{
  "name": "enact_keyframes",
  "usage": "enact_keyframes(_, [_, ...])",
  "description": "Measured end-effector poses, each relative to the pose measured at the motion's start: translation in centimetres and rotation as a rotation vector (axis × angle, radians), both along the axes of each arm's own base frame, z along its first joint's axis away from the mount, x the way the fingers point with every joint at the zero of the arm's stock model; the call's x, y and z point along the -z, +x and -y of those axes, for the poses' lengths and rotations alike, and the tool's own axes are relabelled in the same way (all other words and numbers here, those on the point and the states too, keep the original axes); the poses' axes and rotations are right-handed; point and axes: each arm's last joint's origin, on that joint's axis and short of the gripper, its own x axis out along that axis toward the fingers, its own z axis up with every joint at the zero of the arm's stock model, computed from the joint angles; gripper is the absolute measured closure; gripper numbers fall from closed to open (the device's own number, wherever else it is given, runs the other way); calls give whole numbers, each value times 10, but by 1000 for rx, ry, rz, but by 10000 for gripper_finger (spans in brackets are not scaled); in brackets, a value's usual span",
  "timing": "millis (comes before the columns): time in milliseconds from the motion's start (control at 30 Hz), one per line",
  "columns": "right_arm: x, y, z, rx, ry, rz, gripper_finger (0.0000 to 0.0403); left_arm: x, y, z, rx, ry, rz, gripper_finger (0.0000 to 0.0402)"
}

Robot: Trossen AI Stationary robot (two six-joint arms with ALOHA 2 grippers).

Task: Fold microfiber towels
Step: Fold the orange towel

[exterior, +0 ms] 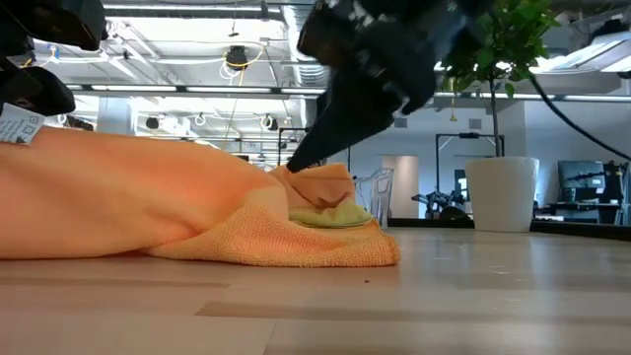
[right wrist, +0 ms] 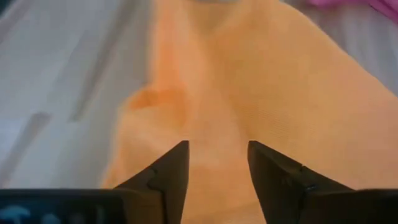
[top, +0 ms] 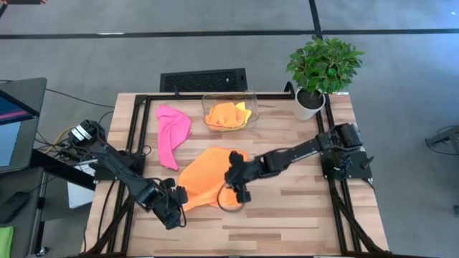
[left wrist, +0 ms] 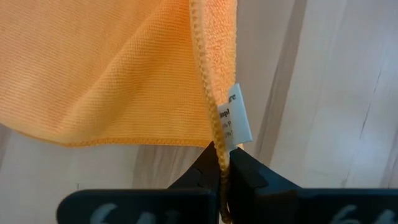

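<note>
Left gripper [top: 177,203] was found at the near left of the wooden table [top: 301,215], its fingers [left wrist: 205,174] pressed together on the stitched hem of the orange towel [top: 208,175], right beside that towel's white label [left wrist: 235,118]; in the left wrist view the pinched edge ran straight up out of the closed jaws. Right gripper [top: 237,188] stood over the same towel's near right part, its two fingers [right wrist: 171,171] parted with orange cloth showing between them, and no grip on the cloth could be confirmed. The orange towel lay in the middle of the table, loosely bunched and not flat, with its long axis running diagonally from the near-left corner held by the left gripper toward the far right; in the low view its left portion rose off the tabletop while its right end rested on the wood. A hot pink towel [top: 172,132] lay crumpled to the far left, apart from the orange one, its long axis running roughly from far to near. At the far edge stood a clear plastic bin [top: 229,112], holding an orange towel and a yellow towel [top: 241,109] bundled together. A potted plant [top: 321,72] occupied the far right corner.
</note>
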Motion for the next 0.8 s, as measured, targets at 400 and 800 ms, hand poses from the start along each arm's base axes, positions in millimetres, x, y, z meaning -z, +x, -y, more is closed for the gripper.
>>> enact_keyframes(400, [41,10,37,-36,153,-143,216,0,0,0,-8,-2,0,401])
enact_keyframes(800, [40,12,43,-29,111,-122,222,0,0,0,-9,-4,0,401])
